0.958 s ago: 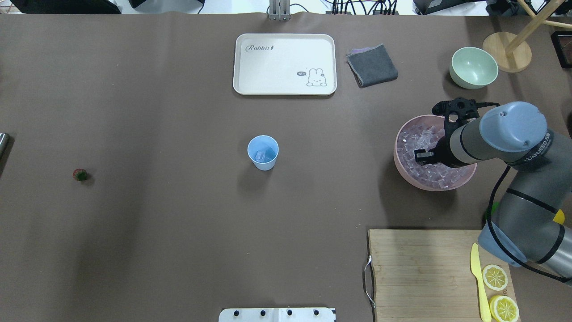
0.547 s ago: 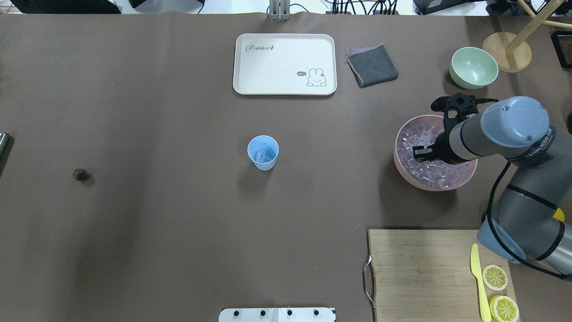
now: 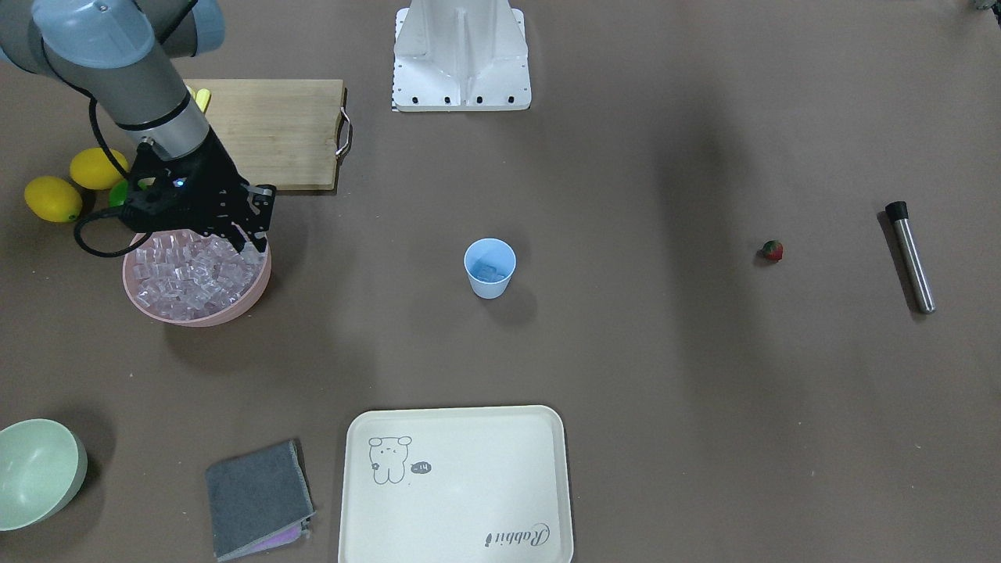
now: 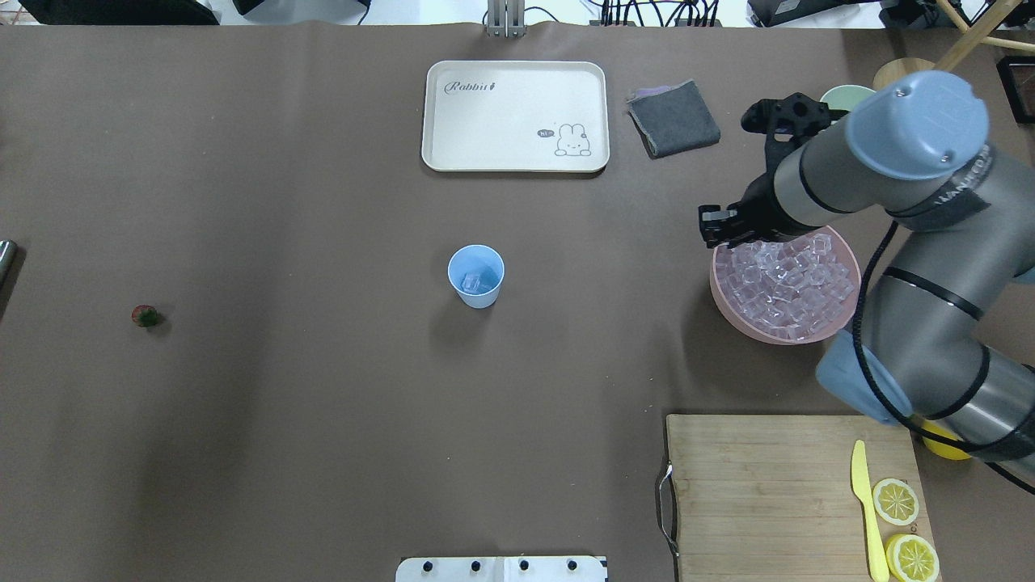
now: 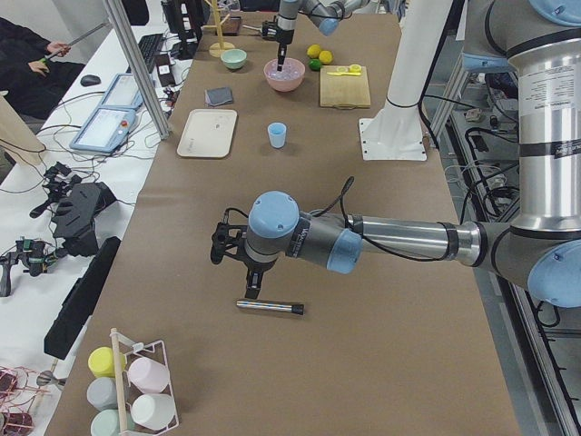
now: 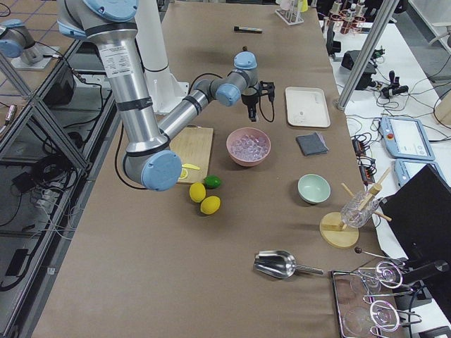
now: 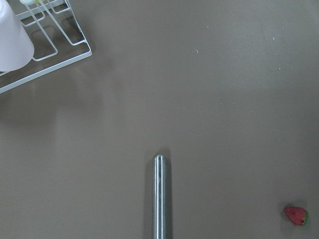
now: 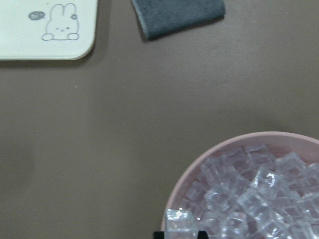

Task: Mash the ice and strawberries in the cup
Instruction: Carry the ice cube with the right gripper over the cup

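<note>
The light-blue cup (image 4: 476,275) stands mid-table with a few ice cubes inside. A pink bowl (image 4: 728,311) heaped with ice (image 4: 788,283) sits to its right. My right gripper (image 4: 711,230) hovers over that bowl's far-left rim, shut on one ice cube (image 8: 179,221) that shows between its fingers in the right wrist view. The strawberry (image 4: 145,316) lies alone at the far left, also low right in the left wrist view (image 7: 296,215). My left gripper (image 5: 251,291) hangs over a steel muddler (image 5: 270,308); I cannot tell whether it is open or shut.
A cream tray (image 4: 515,115), a grey cloth (image 4: 673,119) and a pale green bowl (image 3: 35,469) lie along the far side. A cutting board (image 4: 760,493) with a yellow knife and lemon slices is near right. Lemons and a lime (image 6: 212,182) sit beside it.
My right gripper has risen out of the pink bowl's ice and shifted left and away, to the bowl's rim, carrying one ice cube. Cup and strawberry have not moved.
</note>
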